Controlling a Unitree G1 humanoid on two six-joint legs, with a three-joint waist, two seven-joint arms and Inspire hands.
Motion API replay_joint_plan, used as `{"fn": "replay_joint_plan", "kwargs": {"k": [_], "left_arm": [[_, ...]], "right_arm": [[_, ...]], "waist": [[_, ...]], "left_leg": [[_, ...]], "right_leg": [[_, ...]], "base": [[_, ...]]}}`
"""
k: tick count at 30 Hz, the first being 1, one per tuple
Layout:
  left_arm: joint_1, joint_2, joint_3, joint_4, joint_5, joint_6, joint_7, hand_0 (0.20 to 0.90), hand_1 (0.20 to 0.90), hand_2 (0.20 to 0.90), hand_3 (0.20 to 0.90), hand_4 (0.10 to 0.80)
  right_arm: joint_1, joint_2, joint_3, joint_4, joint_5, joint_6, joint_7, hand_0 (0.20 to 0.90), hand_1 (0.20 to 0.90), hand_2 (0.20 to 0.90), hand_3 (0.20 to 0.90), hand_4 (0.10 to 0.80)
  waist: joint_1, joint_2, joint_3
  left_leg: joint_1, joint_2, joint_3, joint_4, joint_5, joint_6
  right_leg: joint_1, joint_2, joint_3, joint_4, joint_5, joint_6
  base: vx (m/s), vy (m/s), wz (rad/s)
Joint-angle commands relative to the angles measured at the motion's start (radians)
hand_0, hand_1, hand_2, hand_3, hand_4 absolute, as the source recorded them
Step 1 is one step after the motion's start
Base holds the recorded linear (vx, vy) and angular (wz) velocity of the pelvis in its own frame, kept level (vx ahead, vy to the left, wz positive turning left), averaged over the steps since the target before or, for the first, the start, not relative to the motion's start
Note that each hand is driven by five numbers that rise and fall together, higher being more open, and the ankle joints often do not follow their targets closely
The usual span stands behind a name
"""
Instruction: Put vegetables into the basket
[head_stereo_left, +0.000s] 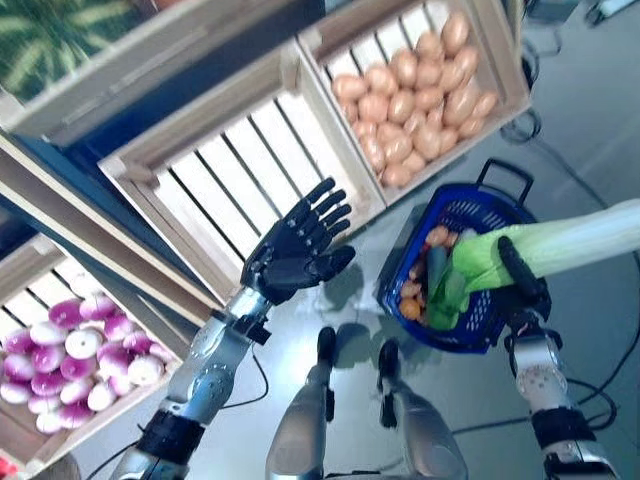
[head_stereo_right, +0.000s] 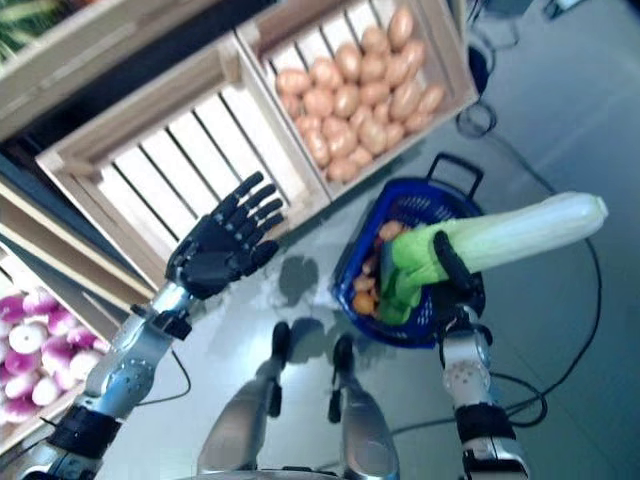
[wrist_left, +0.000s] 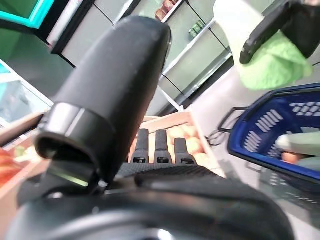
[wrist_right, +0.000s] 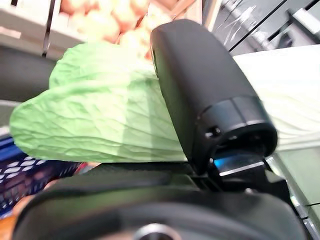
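The right hand (head_stereo_left: 522, 283), at the right of the frame, is clamped round a long leek (head_stereo_left: 560, 245), thumb across the stalk. The leek lies nearly level, its pale end running off the right edge of the left eye view and its green leafy end drooping down over the blue basket (head_stereo_left: 470, 215). The leaves hang above or into the basket's near side; whether they touch the contents cannot be told.

The basket stands on the grey floor (head_stereo_left: 590, 110) at centre right, its black handle (head_stereo_left: 505, 172) raised at the far side. Inside it show orange and brown vegetables, partly hidden by the leek's leaves and the right hand.

The left hand (head_stereo_left: 300, 245), near the middle of the frame, is held up empty with fingers straight and spread apart, palm facing the crates. It hangs in front of an empty wooden slatted crate (head_stereo_left: 235, 150), just left of the basket and apart from it.

To the upper right of the empty crate, a second wooden crate (head_stereo_left: 500, 40) holds a heap of potatoes (head_stereo_left: 415, 90); its lower corner sits close behind the basket. At the lower left, a third crate (head_stereo_left: 30, 265) holds purple and white onions (head_stereo_left: 70, 350). Green foliage (head_stereo_left: 50, 30) shows in the upper left corner, above a wooden board.
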Motion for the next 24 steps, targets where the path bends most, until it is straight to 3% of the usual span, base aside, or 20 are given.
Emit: {"fn": "replay_joint_plan", "kwargs": {"k": [1,5,9,11,14,24], "left_arm": [[-0.048,-0.028,0.006,-0.083,-0.084,-0.128,-0.073,0.900,0.900,0.900,0.900,0.800],[-0.092,-0.035,-0.008,-0.076,-0.098,-0.158,-0.079,0.900,0.900,0.900,0.900,0.800],[-0.141,-0.029,-0.013,-0.087,-0.076,-0.205,-0.081,0.900,0.900,0.900,0.900,0.800],[-0.168,-0.018,0.001,-0.091,-0.086,-0.219,-0.068,0.900,0.900,0.900,0.900,0.800],[-0.188,-0.029,0.026,-0.107,-0.095,-0.229,-0.089,0.900,0.900,0.900,0.900,0.800],[-0.220,0.031,0.074,-0.154,-0.006,-0.225,-0.065,0.900,0.900,0.900,0.900,0.800]], "right_arm": [[-0.056,-0.065,-0.026,-0.030,0.004,-0.127,-0.059,0.300,0.300,0.300,0.300,0.400],[-0.143,-0.080,-0.012,0.053,0.014,-0.128,-0.110,0.300,0.300,0.300,0.300,0.400],[-0.229,-0.120,-0.007,0.136,0.015,-0.091,-0.135,0.300,0.300,0.300,0.300,0.400],[-0.268,-0.140,-0.008,0.186,0.015,-0.039,-0.144,0.300,0.300,0.300,0.300,0.400],[-0.288,-0.145,-0.005,0.251,-0.026,0.032,-0.171,0.300,0.300,0.300,0.300,0.400],[-0.352,-0.201,-0.027,0.416,-0.075,0.184,-0.268,0.300,0.300,0.300,0.300,0.400]], "waist": [[0.015,-0.033,-0.046],[0.026,-0.035,-0.013],[0.046,-0.035,0.023],[0.061,-0.038,0.025],[0.077,-0.040,0.035],[0.111,-0.036,0.045]], "left_leg": [[-0.090,-0.022,0.013,0.080,-0.051,-0.023],[-0.159,-0.039,0.007,0.138,-0.061,-0.019],[-0.280,-0.052,-0.007,0.354,-0.132,-0.003],[-0.341,-0.049,-0.013,0.455,-0.174,0.011],[-0.423,-0.062,-0.023,0.587,-0.219,0.012],[-0.586,-0.090,-0.023,0.742,-0.261,0.029]], "right_leg": [[-0.075,-0.019,0.023,0.056,0.053,-0.002],[-0.139,-0.017,0.009,0.104,0.050,-0.007],[-0.256,-0.037,0.005,0.299,-0.008,-0.028],[-0.322,-0.051,0.002,0.423,-0.056,-0.041],[-0.385,-0.070,-0.004,0.537,-0.086,-0.048],[-0.546,-0.092,-0.020,0.727,-0.117,-0.046]], "base": [[-0.102,-0.099,0.09],[-0.101,-0.064,0.05],[-0.101,-0.048,0.17],[-0.037,-0.061,0.19],[0.004,-0.074,0.15],[0.035,-0.045,0.09]]}}
